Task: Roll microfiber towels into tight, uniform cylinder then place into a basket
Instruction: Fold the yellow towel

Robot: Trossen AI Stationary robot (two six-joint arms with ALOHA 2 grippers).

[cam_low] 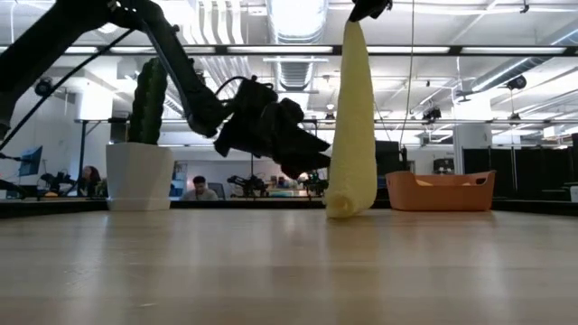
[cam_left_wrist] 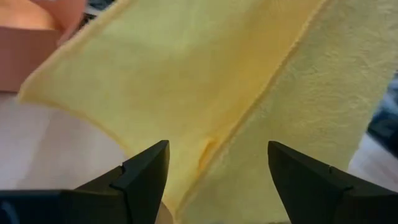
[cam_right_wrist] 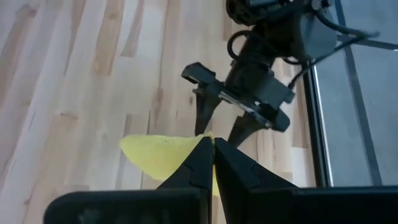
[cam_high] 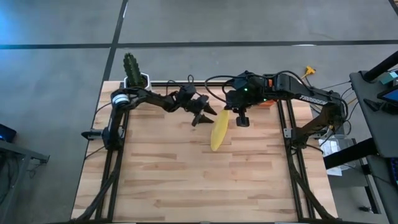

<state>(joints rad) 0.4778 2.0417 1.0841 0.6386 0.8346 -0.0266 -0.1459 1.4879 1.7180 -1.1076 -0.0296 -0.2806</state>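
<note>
The yellow towel (cam_low: 352,117) hangs as a long narrow strip from my right gripper (cam_low: 368,9), which is shut on its top. Its lower end (cam_low: 346,206) rests curled on the wooden table (cam_high: 186,180). In the high view the yellow towel (cam_high: 218,132) lies between the two grippers. My left gripper (cam_high: 208,115) is open just left of the hanging towel at mid height. In the left wrist view its two fingers (cam_left_wrist: 146,171) stand on either side of the cloth (cam_left_wrist: 205,74). The salmon basket (cam_low: 440,191) stands at the far right. The orange towel shows inside the basket. My right gripper pinches the towel's upper end (cam_right_wrist: 186,148) between its two shut fingers, from above, pointing down. The towel hangs straight below the fingers, with only its lower end on the table. How many layers it holds is hidden by the fingers.
A white pot with a green cactus (cam_low: 140,171) stands at the far left corner. The basket (cam_high: 268,99) sits under my right arm near the far right frame rail. Bare wood fills the near half of the table.
</note>
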